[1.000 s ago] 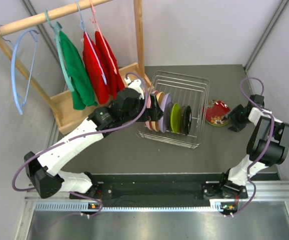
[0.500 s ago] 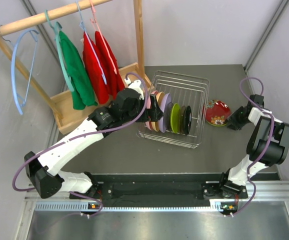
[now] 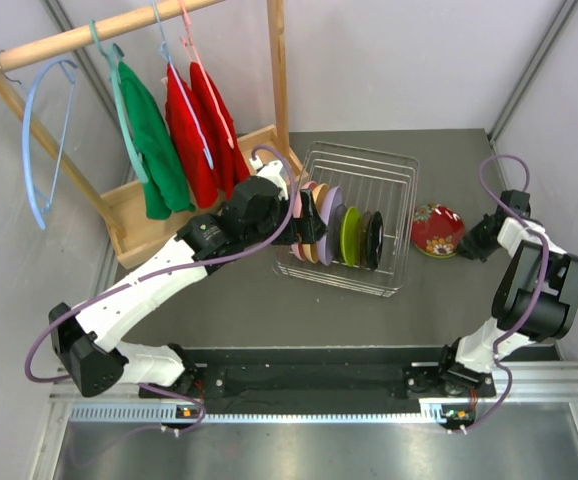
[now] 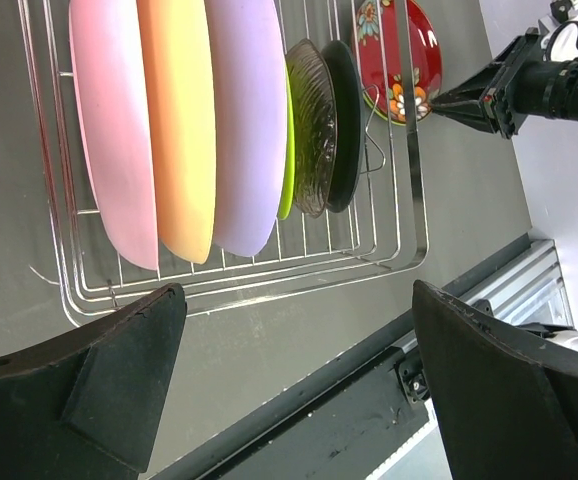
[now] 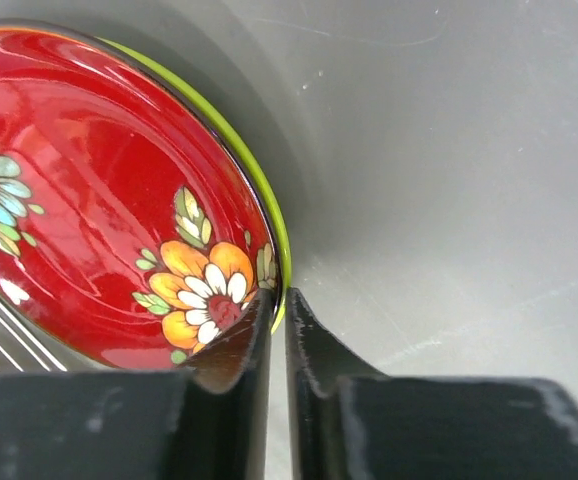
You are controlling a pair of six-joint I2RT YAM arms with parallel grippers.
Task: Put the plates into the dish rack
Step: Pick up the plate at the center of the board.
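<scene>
- At the right side of the counter [image 3: 249, 300], the right tool [image 5: 277, 330] is pressed nearly together, pinching the rim of the red plate [image 5: 99, 200], which is held tilted just outside the dish rack [image 3: 394, 180].
- Only the edge is gripped, so the plate could be swung or dropped.
- Its lower edge could be caught on the raised side wire.
- Farther in, the left tool [image 4: 296, 300] is spread and empty over seven racked plates [image 4: 179, 130], which could be toppled by a knock.
</scene>
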